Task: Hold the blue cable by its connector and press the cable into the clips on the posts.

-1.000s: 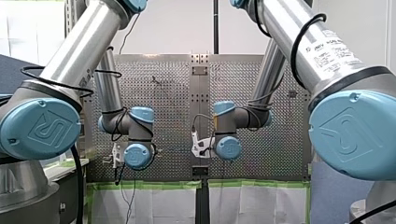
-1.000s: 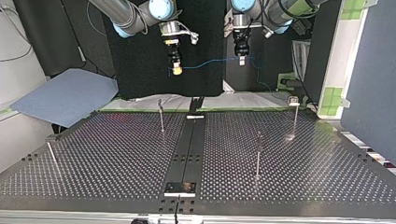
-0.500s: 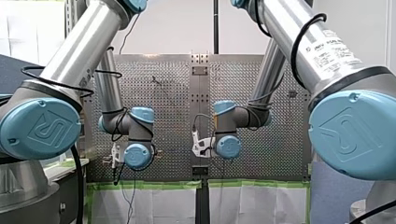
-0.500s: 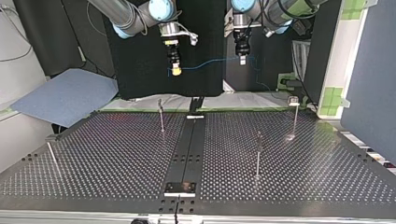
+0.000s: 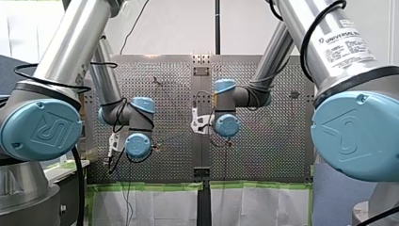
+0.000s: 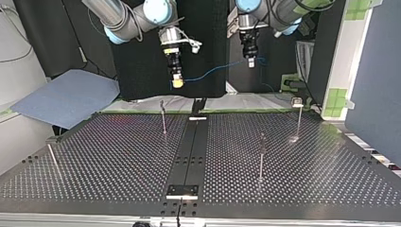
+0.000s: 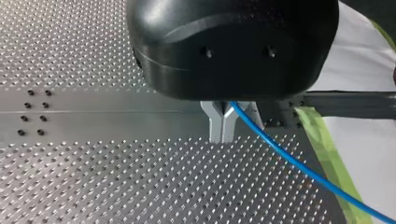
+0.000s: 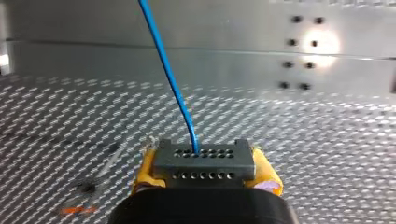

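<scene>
The blue cable hangs in the air between my two grippers, above the table's far edge in the top view. My right gripper, with yellow pads, is shut on the grey connector; the cable leaves the connector's face. My left gripper stands higher, and its metal fingers are shut on the cable itself. Thin clip posts rise from the perforated table: one below my right gripper, two at the top view's right, one at its left edge.
A black rail runs down the table's middle. A blue sheet lies off the table at the top view's left. Green tape edges the table under my left gripper.
In the top view my right gripper has moved forward with the connector. My left gripper shifted slightly right, and the cable now slopes more steeply between them.
</scene>
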You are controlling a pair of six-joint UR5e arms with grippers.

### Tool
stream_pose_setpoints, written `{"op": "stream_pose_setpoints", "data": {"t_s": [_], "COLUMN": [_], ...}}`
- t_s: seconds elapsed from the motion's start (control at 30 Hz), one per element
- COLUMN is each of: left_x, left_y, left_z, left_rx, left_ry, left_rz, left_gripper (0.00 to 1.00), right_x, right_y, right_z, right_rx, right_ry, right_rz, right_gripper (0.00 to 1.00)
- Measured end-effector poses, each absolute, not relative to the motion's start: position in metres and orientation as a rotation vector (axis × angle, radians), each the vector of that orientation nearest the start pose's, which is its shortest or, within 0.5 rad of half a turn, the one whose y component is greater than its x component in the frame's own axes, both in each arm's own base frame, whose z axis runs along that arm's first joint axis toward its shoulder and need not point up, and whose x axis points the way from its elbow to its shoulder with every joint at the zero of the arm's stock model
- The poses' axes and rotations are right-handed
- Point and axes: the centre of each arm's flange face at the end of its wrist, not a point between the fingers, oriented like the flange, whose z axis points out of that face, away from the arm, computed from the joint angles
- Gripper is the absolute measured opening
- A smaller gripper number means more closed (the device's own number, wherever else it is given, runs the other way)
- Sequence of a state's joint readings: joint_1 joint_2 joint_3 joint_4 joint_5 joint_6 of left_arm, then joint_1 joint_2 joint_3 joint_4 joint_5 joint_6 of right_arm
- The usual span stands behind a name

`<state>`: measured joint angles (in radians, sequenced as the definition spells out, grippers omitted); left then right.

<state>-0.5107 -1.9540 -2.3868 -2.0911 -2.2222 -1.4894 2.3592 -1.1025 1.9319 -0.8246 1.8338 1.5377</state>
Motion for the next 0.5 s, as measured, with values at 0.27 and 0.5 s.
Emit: {"op": "stream_pose_setpoints", "data": {"t_s": [0.27, 0.5], "left_x": [0.304, 0.329], "left_y": [-0.243, -0.252], "left_z": [0.115, 0.161], "left_rx": [-0.087, -0.161], "left_ry": [1.648, 1.582], "left_rz": [0.237, 0.196], "left_gripper": [0.0, 0.0], "right_x": [0.474, 0.474], "right_y": [-0.32, -0.318], "right_z": [0.207, 0.239], "right_rx": [1.544, 1.513], "right_ry": [-0.865, -0.84], "right_rz": [1.627, 1.679], "right_gripper": [0.0, 0.0]}}
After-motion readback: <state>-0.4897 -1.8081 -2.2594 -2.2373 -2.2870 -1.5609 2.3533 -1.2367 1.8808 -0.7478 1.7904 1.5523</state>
